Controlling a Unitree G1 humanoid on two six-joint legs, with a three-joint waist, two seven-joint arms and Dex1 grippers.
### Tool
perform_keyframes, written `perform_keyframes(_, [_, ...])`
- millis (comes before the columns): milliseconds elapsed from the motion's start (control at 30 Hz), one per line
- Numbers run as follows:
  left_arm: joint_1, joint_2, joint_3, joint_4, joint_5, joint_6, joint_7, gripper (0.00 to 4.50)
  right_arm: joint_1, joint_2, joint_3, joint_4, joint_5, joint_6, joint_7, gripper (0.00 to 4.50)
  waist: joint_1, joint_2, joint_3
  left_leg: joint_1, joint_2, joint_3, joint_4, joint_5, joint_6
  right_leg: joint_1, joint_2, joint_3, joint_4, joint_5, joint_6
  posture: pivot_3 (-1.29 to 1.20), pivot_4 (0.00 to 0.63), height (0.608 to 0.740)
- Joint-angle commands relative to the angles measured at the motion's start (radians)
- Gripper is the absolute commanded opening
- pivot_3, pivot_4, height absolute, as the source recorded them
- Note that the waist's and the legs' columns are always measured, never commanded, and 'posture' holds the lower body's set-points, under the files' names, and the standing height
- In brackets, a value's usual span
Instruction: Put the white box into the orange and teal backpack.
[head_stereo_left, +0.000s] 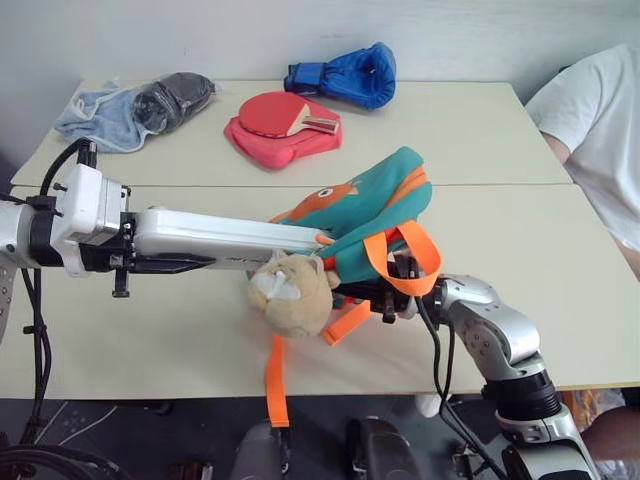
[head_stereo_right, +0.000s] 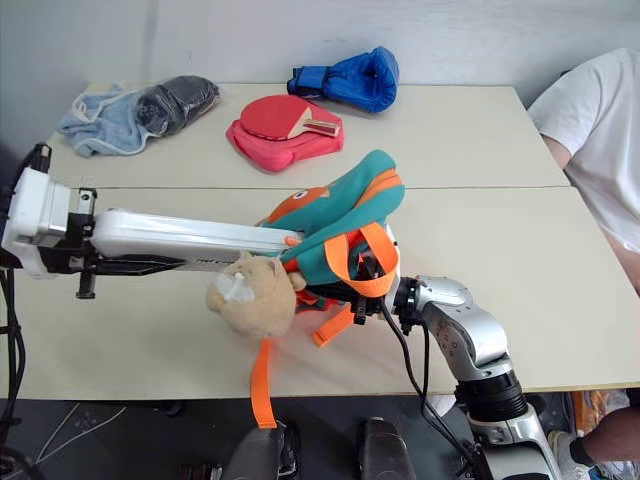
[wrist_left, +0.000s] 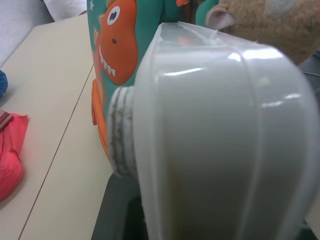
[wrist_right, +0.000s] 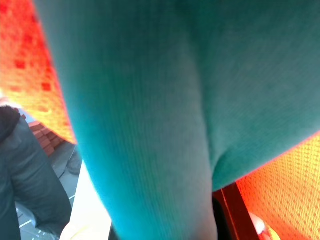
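Two end effectors work at the soft teal backpack with orange panels and straps (head_stereo_left: 375, 215), which is raised off the pale worktop (head_stereo_left: 520, 270). The right end effector (head_stereo_left: 385, 295) is pressed together under the backpack, pinching its fabric among the orange straps. The left end effector (head_stereo_left: 125, 255) grips the near end of the flat, elongated white box (head_stereo_left: 225, 235); the box's far end touches the backpack's opening. A tan plush toy (head_stereo_left: 292, 292) hangs just below the backpack. Beyond the backpack lies a red paddle case (head_stereo_left: 283, 128).
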Motion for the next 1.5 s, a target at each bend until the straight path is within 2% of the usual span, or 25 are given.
perform_keyframes(33, [-0.020, 0.000, 0.156, 0.027, -0.244, 0.235, 0.042, 1.27, -0.006, 0.010, -0.009, -0.056, 0.015, -0.013, -0.019, 0.01, -0.001, 0.000, 0.000, -0.001, 0.000, 0.000, 0.000, 0.000, 0.000, 0.000, 0.000, 0.000, 0.001, 0.000, 0.000, 0.00, 0.150, 0.740])
perform_keyframes(133, [0.037, 0.048, 0.271, 0.052, -0.353, 0.414, 0.008, 1.27, 0.002, 0.007, -0.010, -0.061, 0.014, -0.015, -0.028, 0.01, -0.006, -0.001, 0.001, -0.001, 0.001, -0.001, 0.000, 0.000, 0.000, -0.001, 0.000, 0.000, 0.002, 0.000, 0.000, 0.00, 0.150, 0.740])
perform_keyframes(233, [0.166, 0.091, 0.317, -0.002, -0.336, 0.466, -0.081, 1.27, 0.005, 0.003, -0.010, -0.057, 0.015, -0.017, -0.027, 0.01, -0.007, -0.001, 0.001, -0.001, 0.001, 0.000, 0.000, 0.000, 0.000, -0.001, 0.000, 0.000, 0.002, 0.000, 0.000, 0.00, 0.150, 0.740])
perform_keyframes(333, [0.213, 0.086, 0.269, -0.046, -0.245, 0.361, -0.110, 1.27, 0.002, 0.001, -0.009, -0.051, 0.014, -0.018, -0.021, 0.01, -0.002, -0.001, 0.001, -0.001, 0.000, 0.000, 0.000, 0.000, 0.000, -0.001, 0.000, 0.000, 0.001, 0.000, 0.000, 0.00, 0.150, 0.740])
perform_keyframes(533, [0.115, -0.004, 0.122, -0.058, -0.063, 0.131, -0.027, 1.27, -0.002, 0.003, -0.008, -0.048, 0.013, -0.022, -0.017, 0.01, 0.001, -0.001, 0.001, 0.000, -0.001, -0.001, 0.000, 0.001, -0.001, 0.000, -0.001, 0.000, -0.001, 0.000, 0.000, 0.00, 0.150, 0.740])
perform_keyframes(667, [-0.004, -0.044, -0.013, 0.037, 0.229, -0.208, 0.044, 1.27, -0.003, 0.004, -0.005, -0.049, 0.008, -0.025, -0.017, 0.01, 0.001, -0.001, 0.001, 0.000, 0.000, -0.001, 0.000, 0.001, -0.001, -0.001, 0.000, 0.000, -0.002, 0.000, 0.000, 0.00, 0.150, 0.740])
perform_keyframes(767, [-0.096, -0.090, -0.060, 0.084, 0.286, -0.229, 0.131, 1.27, -0.001, 0.008, -0.001, -0.054, 0.012, -0.022, -0.014, 0.01, 0.003, -0.001, 0.001, 0.000, -0.001, 0.000, 0.001, 0.001, 0.000, -0.001, 0.000, 0.000, -0.001, 0.000, 0.000, 0.00, 0.150, 0.740])
perform_keyframes(867, [-0.132, -0.117, -0.114, 0.075, 0.301, -0.195, 0.151, 1.27, 0.000, 0.007, 0.001, -0.057, 0.011, -0.022, -0.013, 0.01, 0.002, -0.001, 0.001, -0.001, -0.001, 0.000, 0.001, 0.001, 0.001, 0.000, 0.000, 0.000, 0.003, 0.000, 0.001, 0.00, 0.150, 0.740])
perform_keyframes(1000, [-0.234, -0.225, -0.220, 0.029, 0.254, 0.013, 0.235, 1.27, -0.003, 0.007, 0.001, -0.055, 0.009, -0.022, -0.015, 0.01, 0.008, -0.001, 0.001, -0.001, -0.001, 0.000, 0.003, 0.001, 0.001, 0.000, 0.000, -0.001, 0.006, 0.000, 0.001, 0.00, 0.150, 0.740])
perform_keyframes(1233, [-0.362, -0.449, -0.407, 0.101, 0.357, 0.047, 0.305, 1.27, -0.005, 0.022, 0.006, -0.053, 0.008, -0.029, -0.017, 0.01, 0.027, -0.002, 0.001, -0.001, -0.002, 0.000, 0.004, 0.002, 0.002, 0.000, 0.002, 0.000, 0.006, 0.000, 0.001, 0.00, 0.150, 0.740])
perform_keyframes(1367, [-0.420, -0.570, -0.444, 0.216, 0.397, 0.022, 0.337, 1.27, -0.001, 0.031, 0.011, -0.056, 0.002, -0.035, -0.020, 0.01, 0.029, -0.002, 0.001, -0.001, -0.002, 0.000, 0.006, 0.002, 0.002, 0.000, 0.003, -0.001, 0.006, 0.000, 0.001, 0.00, 0.150, 0.740])
perform_keyframes(1500, [-0.466, -0.674, -0.412, 0.322, 0.383, 0.007, 0.360, 1.27, -0.001, 0.038, 0.011, -0.055, -0.012, -0.050, -0.036, 0.01, 0.029, -0.002, 0.000, -0.001, -0.002, 0.000, 0.006, 0.003, 0.003, 0.000, 0.003, -0.001, 0.006, 0.000, 0.001, 0.00, 0.150, 0.740])
